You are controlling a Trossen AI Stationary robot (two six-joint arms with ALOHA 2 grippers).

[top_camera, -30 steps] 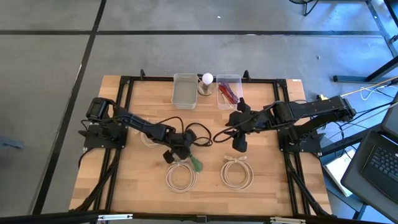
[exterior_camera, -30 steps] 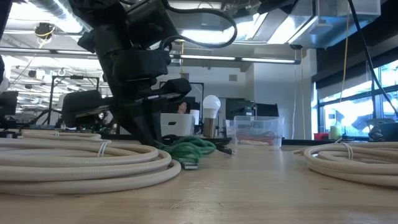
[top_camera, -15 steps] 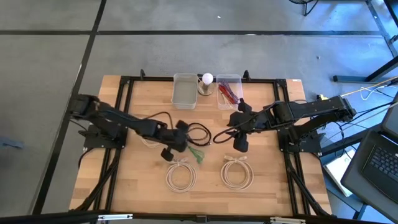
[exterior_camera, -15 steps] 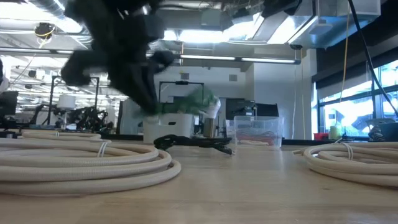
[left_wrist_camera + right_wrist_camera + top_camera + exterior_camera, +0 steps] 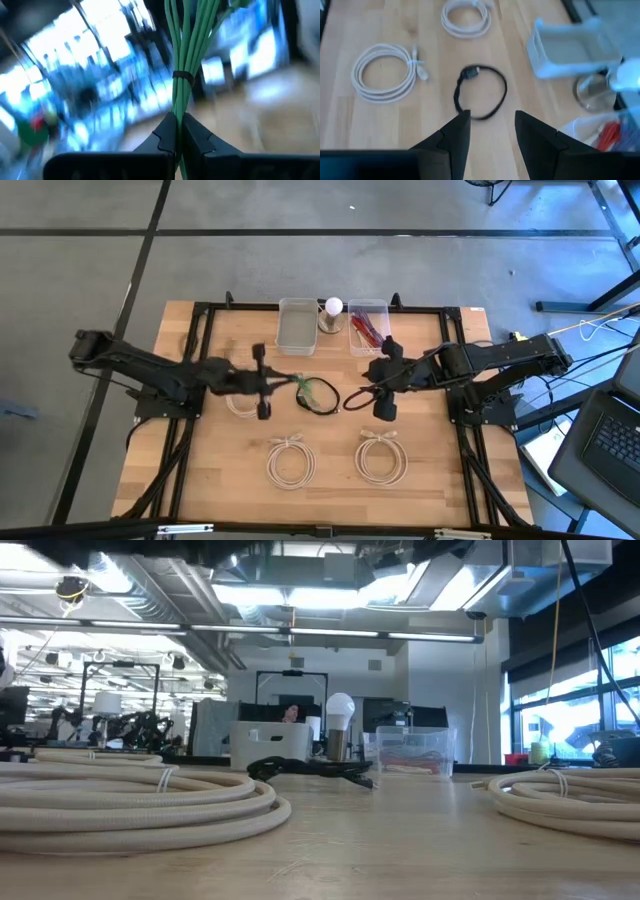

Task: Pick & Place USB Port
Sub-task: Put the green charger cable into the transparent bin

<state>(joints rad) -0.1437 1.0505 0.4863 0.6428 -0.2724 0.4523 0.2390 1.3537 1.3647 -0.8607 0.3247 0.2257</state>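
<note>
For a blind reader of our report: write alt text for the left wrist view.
The left hand is shut on a bundled green cable, whose strands are tied by a dark band and rise out of the picture. Behind it, the room and the wooden table are smeared by motion blur.

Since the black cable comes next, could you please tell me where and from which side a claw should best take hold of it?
Take the black cable on a bare stretch of its loop, coming straight down from above. It lies flat on the table as one thin open ring, apart from the white coils, so fingers can straddle the strand. The right claw, open and hovering near it, looks better placed, since the left claw holds the green cable.
</note>
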